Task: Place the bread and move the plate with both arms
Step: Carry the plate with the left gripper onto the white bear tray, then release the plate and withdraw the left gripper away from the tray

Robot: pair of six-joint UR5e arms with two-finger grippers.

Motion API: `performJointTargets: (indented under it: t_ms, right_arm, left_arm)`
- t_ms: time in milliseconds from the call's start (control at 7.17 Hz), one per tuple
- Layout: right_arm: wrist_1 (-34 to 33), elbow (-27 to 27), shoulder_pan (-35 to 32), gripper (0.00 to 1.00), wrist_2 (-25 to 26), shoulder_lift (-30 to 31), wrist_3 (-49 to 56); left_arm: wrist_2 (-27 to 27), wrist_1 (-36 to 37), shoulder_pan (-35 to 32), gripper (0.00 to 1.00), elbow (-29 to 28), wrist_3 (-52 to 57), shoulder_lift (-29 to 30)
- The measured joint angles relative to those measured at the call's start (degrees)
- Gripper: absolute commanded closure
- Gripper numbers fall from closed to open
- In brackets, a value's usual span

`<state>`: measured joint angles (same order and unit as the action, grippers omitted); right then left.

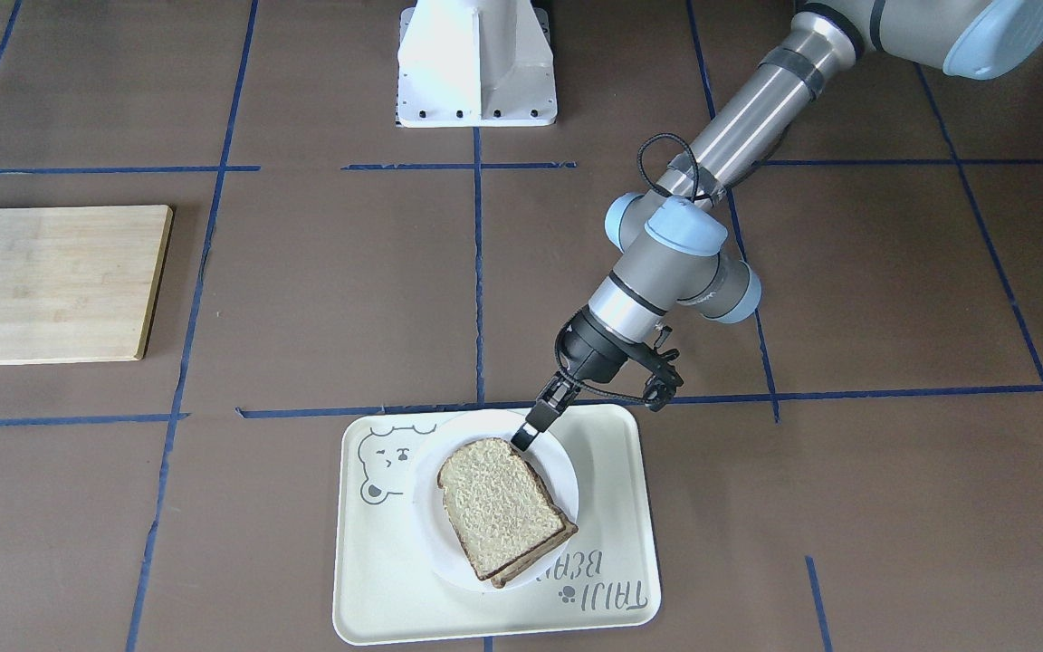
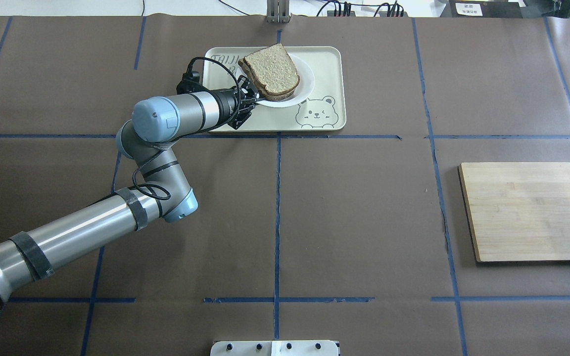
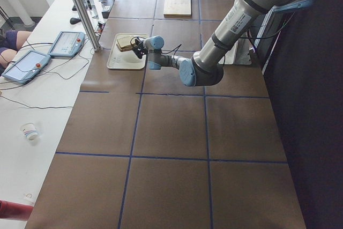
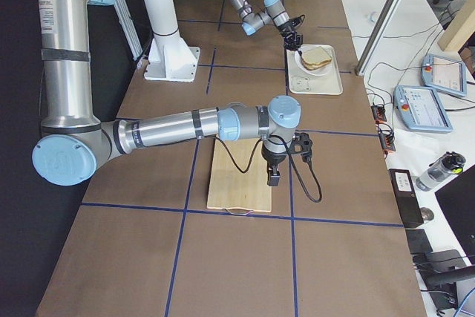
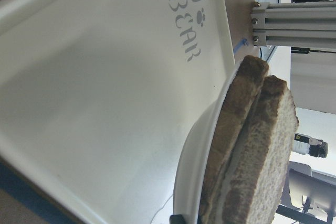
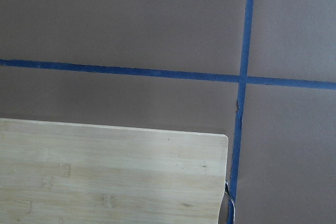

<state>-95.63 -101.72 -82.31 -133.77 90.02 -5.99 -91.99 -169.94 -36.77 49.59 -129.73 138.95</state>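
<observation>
1. The bread (image 1: 499,503) is seen lying flat on a second slice (image 1: 521,569), and both are stacked on the plate (image 1: 476,427) at the lower centre of the front-facing view
2. The plate is held tilted above the cream tray (image 1: 617,507), just right of the tray's bear drawing (image 1: 386,462) in that view, and the stack reaches the plate's lower right rim
3. The left gripper (image 1: 529,433) is placed at the plate's upper rim, just beside the bread's upper edge, with its fingers drawn narrow and closed on that rim
4. In the left wrist view the rim is seen running to the bottom edge, where a dark fingertip (image 5: 177,217) is met
5. The right gripper (image 4: 273,176) is held pointing down over the edge of the wooden board (image 4: 237,183) at the centre of the right side view; whether its fingers are apart or together cannot be told
6. The board is laid at the left edge of the front-facing view, well apart from the tray
</observation>
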Motion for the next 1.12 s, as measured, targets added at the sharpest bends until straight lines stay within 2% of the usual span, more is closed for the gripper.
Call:
performJointTargets:
  t_ms: [140, 279, 419, 698, 1116]
  right_arm:
    - [0.00, 0.20, 0.01, 0.00, 0.00, -0.05, -0.04]
    - [0.00, 0.31, 0.03, 0.00, 0.00, -0.08, -0.06]
    - [0.00, 0.35, 0.04, 0.00, 0.00, -0.13, -0.10]
    - [0.04, 0.34, 0.01, 0.00, 0.00, -0.21, -0.14]
    - [0.02, 0.31, -0.01, 0.00, 0.00, -0.23, -0.06]
  left_arm:
    - [0.00, 0.03, 0.01, 0.81, -0.88, 0.00, 0.50]
    - [-0.11, 0.04, 0.01, 0.35, -1.27, 0.02, 0.62]
    - [-0.28, 0.06, -0.06, 0.00, -1.37, 0.23, 0.56]
    - [-2.32, 0.86, -1.08, 0.00, -0.59, 1.37, -0.39]
    - [-16.78, 8.44, -8.98, 0.00, 9.09, 6.51, -7.18]
